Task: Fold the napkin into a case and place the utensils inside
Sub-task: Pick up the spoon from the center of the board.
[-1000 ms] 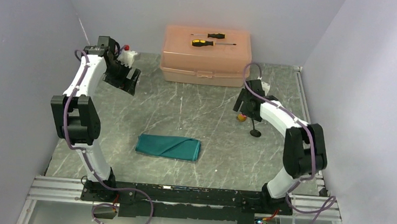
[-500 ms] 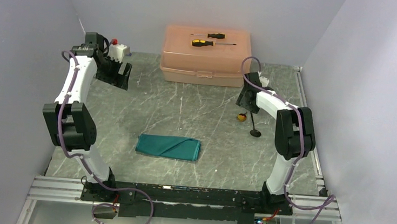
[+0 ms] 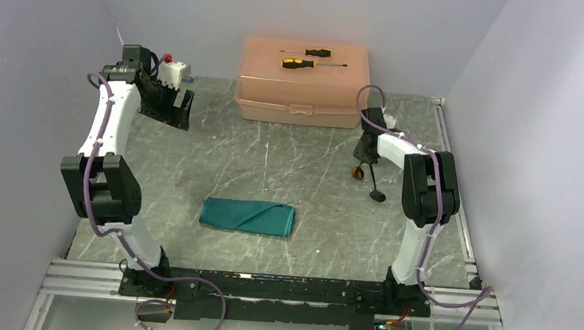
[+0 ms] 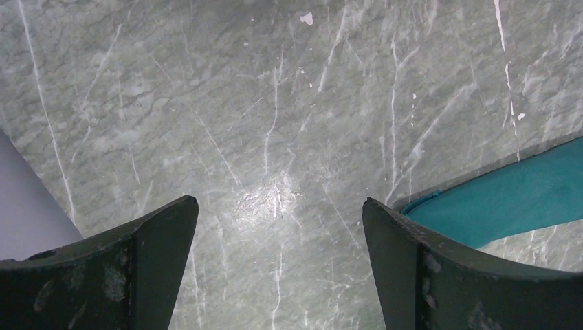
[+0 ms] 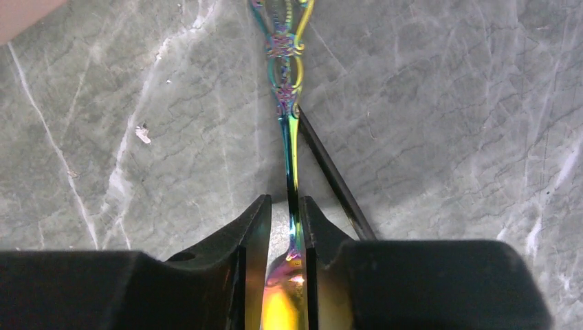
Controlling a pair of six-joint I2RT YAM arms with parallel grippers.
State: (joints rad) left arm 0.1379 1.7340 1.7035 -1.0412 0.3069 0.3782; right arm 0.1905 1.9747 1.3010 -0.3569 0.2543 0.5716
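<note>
Straddles the rainbow spoon (image 5: 283, 82) with the right gripper (image 5: 285, 204), jaws almost closed; cannot tell if clamped. Points straight ahead lengthwise, black spoon (image 5: 337, 179) crossing just right. Leaves the napkin (image 3: 247, 215) well apart, leftward.

Grey marble table (image 3: 274, 155): folded teal napkin (image 3: 247, 215), peach box (image 3: 304, 86), black spoon (image 3: 376, 194), rainbow spoon.

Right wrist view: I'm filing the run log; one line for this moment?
right jaws: closing on rainbow spoon | black spoon: crossing rainbow spoon | left jaws: open, empty | napkin: folded
</note>
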